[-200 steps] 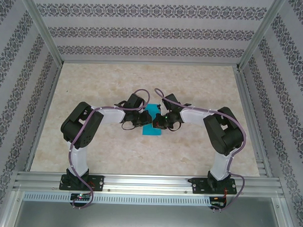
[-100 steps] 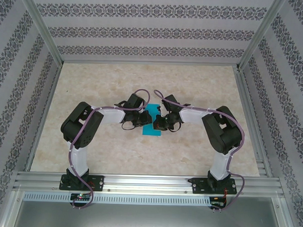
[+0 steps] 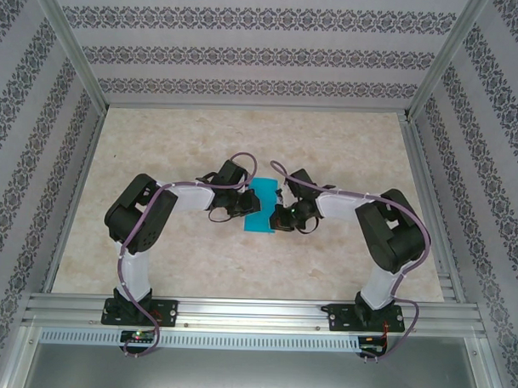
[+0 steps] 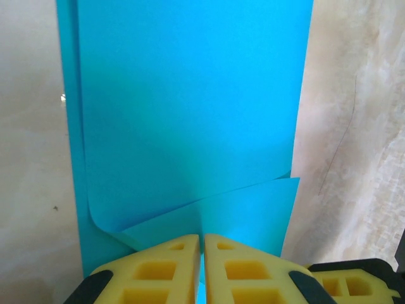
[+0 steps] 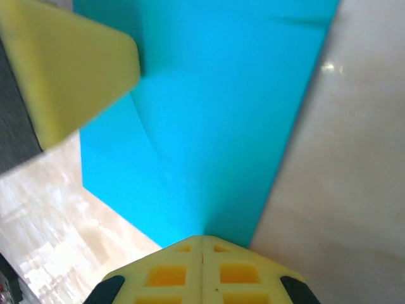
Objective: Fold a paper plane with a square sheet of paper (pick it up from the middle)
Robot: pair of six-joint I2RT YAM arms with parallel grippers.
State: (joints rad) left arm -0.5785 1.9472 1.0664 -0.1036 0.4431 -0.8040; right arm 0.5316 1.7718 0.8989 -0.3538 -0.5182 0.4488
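teal paper [image 4: 190, 114] in left pincer [image 4: 202, 250], touching right pincer [image 5: 202, 247]

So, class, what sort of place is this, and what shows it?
Most likely a robotics test cell: an aluminium frame, a marble-look table inside it, and patterned backdrop walls on three sides.

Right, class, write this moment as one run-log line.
stage: early fold, sheet of paper flat on table, one flap turned over | left gripper: shut, tips at flap | right gripper: shut, tips at sheet's edge
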